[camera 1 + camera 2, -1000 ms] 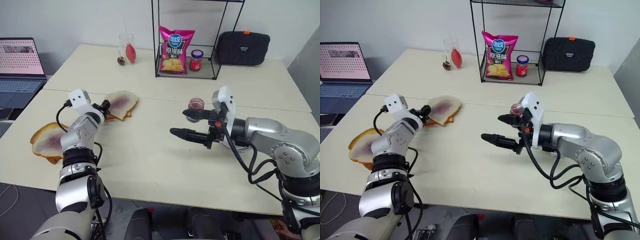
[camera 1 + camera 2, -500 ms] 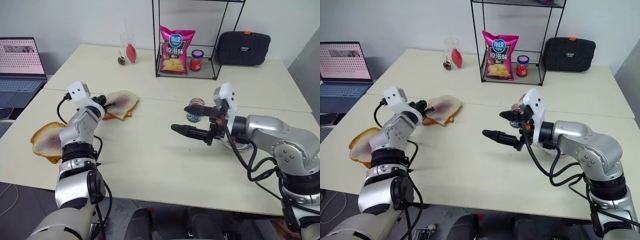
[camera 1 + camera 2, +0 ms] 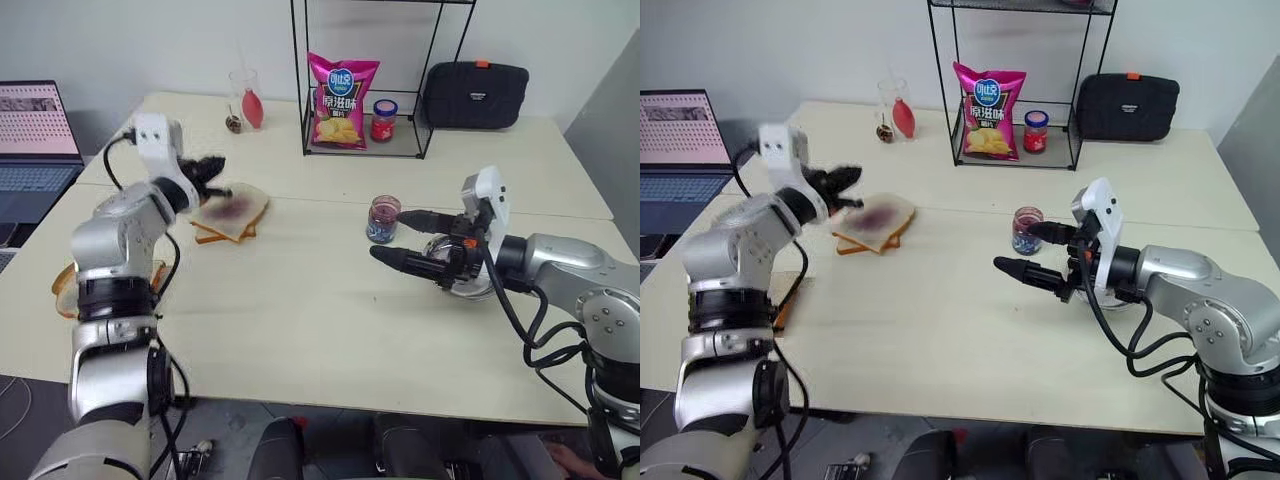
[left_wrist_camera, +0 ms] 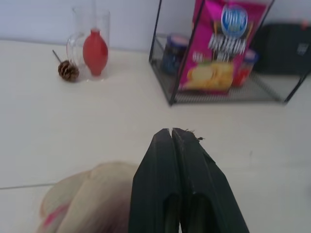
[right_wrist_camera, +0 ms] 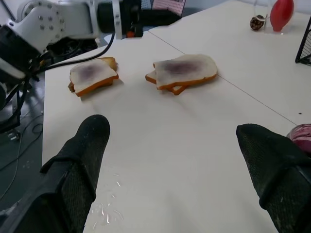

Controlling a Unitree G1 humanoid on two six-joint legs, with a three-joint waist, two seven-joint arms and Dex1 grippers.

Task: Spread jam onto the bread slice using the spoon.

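left gripper (image 4: 171, 133): fingers pressed together, empty, raised over bread slice (image 3: 232, 211)
bread slice: purple jam (image 3: 236, 208) smear at centre, stacked on browner slices, table (image 3: 300, 300) left side
right gripper (image 3: 393, 238): jaws spread wide, empty, beside small jar (image 3: 382, 218)

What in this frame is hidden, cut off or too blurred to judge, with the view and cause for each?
- Spoon: I cannot find it.
- Steel dish: left eye view, mostly behind the right gripper and its arm, contents hidden.
- Stained bread stack at the table's left edge: left eye view, largely covered by the left arm.
- Left gripper: motion-blurred in the right eye view; the left wrist view shows it shut, holding nothing.
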